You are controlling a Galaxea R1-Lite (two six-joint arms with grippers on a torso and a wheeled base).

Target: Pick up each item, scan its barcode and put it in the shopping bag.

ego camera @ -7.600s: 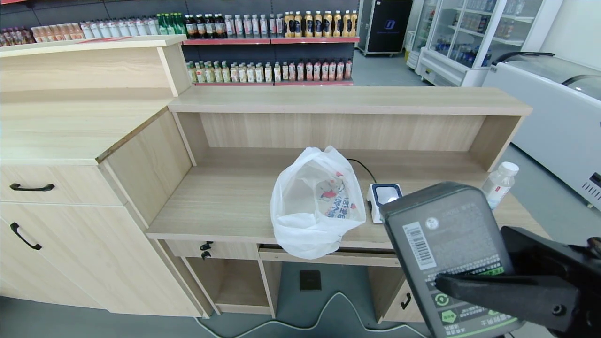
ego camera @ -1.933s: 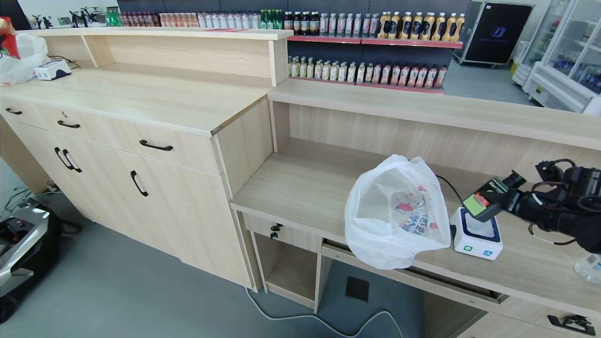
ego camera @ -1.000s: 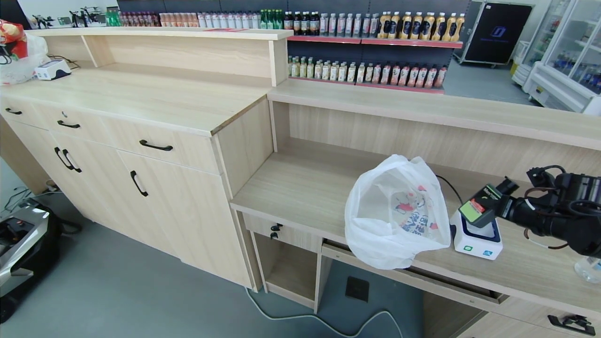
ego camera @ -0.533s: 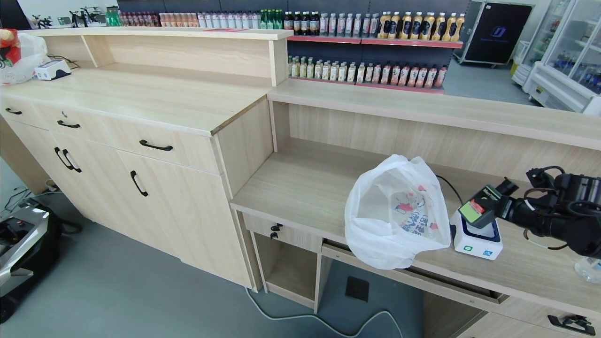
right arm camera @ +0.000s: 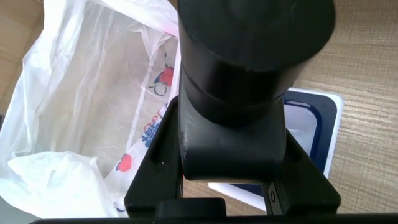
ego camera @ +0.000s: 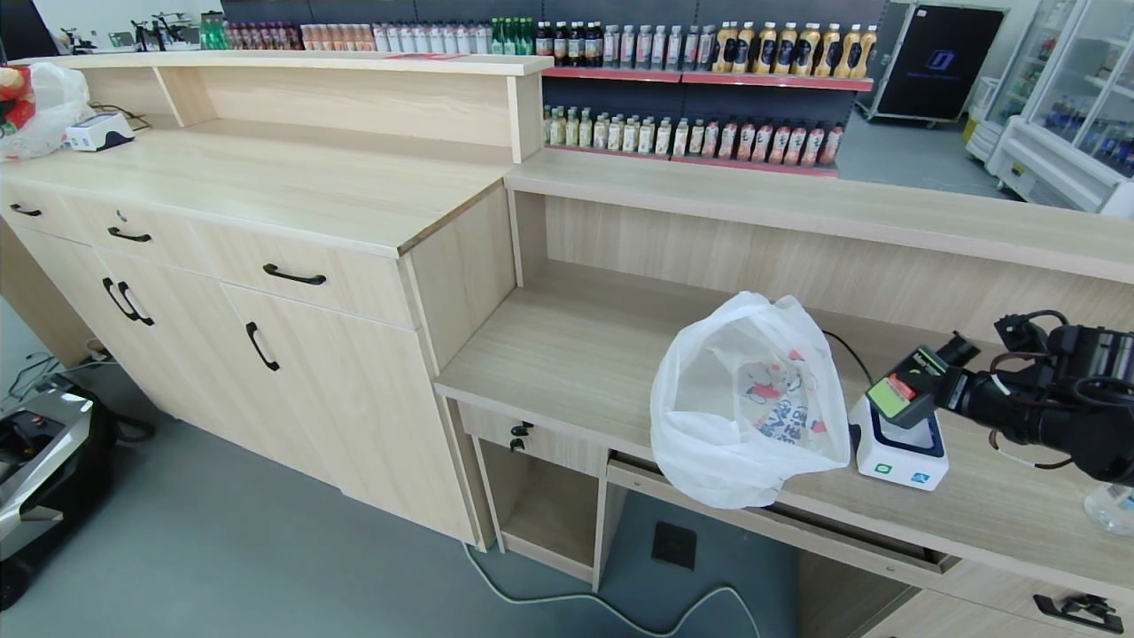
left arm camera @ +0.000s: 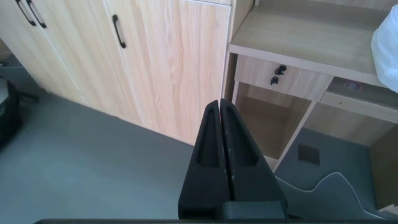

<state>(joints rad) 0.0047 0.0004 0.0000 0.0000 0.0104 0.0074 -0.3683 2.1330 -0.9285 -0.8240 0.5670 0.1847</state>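
Observation:
My right gripper is shut on a dark grey container with a green and red label, holding it just above the white and blue barcode scanner on the counter. In the right wrist view the container sits between the fingers, over the scanner. The white shopping bag stands open to the left of the scanner, its plastic close beside the container. My left gripper is shut on nothing and is held high, pointing nearly level, in front of the cabinet doors.
A clear water bottle stands at the counter's right edge. The scanner's cable runs behind the bag. A raised shelf overhangs the back of the counter. A taller counter lies to the left, with another bag and scanner at its far end.
The head camera has turned since the oldest frame. Over the last two seconds my right gripper lowered the container slightly toward the scanner, and it is still moving. The left arm has shifted and turned a little since the oldest frame.

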